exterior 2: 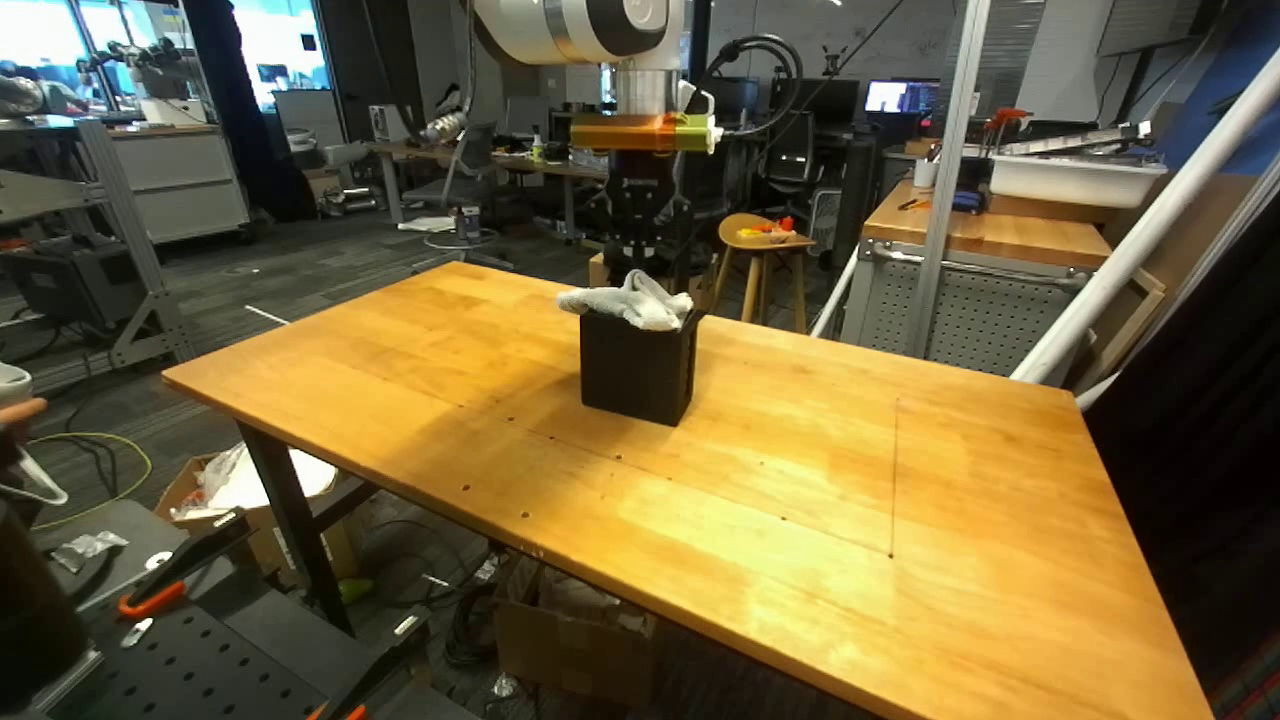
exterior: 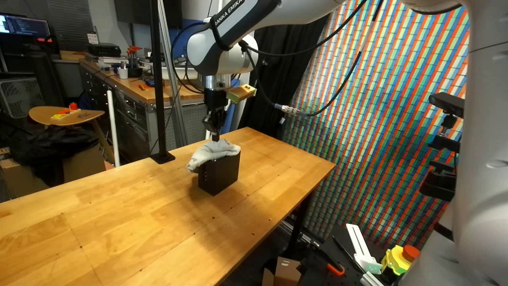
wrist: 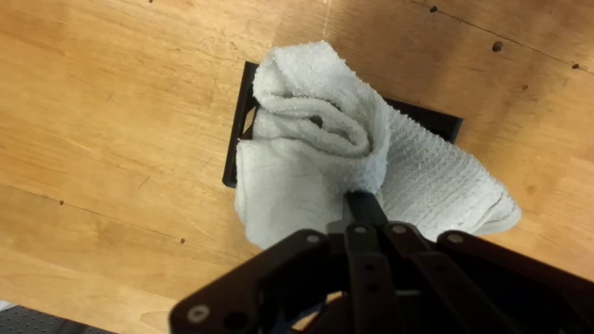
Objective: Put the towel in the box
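Towel (wrist: pixel 320 174) lies bunched across the top of the box (exterior: pixel 219 174), just under the hand (wrist: pixel 364 204), one end overhanging. Judged incomplete: over the opening, not properly inside; tucking down remains. Hand looks pressed together; cannot tell whether it nips any towel. Box interior mostly hidden.

You count one end effector (wrist: pixel 365 198), one towel (wrist: pixel 297 176) and one black box (exterior: pixel 220 174) at one wooden surface (exterior: pixel 131 226), with one wooden stool (exterior 2: pixel 733 225) in both exterior views and one red-topped yellow button (exterior: pixel 398 259) in an exterior view.
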Motion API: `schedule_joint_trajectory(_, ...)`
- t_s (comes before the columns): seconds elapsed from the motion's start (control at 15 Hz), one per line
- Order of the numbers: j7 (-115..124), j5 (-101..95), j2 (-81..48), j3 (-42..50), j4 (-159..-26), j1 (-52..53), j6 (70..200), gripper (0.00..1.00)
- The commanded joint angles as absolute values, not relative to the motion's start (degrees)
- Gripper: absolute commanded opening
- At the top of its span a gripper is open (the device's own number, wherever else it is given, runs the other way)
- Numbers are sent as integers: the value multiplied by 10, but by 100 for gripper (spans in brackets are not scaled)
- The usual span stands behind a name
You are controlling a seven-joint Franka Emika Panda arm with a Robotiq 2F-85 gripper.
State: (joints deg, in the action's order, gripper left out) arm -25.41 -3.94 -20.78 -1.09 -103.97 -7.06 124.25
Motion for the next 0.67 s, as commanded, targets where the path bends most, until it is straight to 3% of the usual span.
schedule_joint_trajectory(0.0, -259, -34, -239, -11, -1027, -69, 1248, 0)
schedule_joint_trajectory(0.6, -270, -4, -327, -21, -1023, -88, 1246, 0)
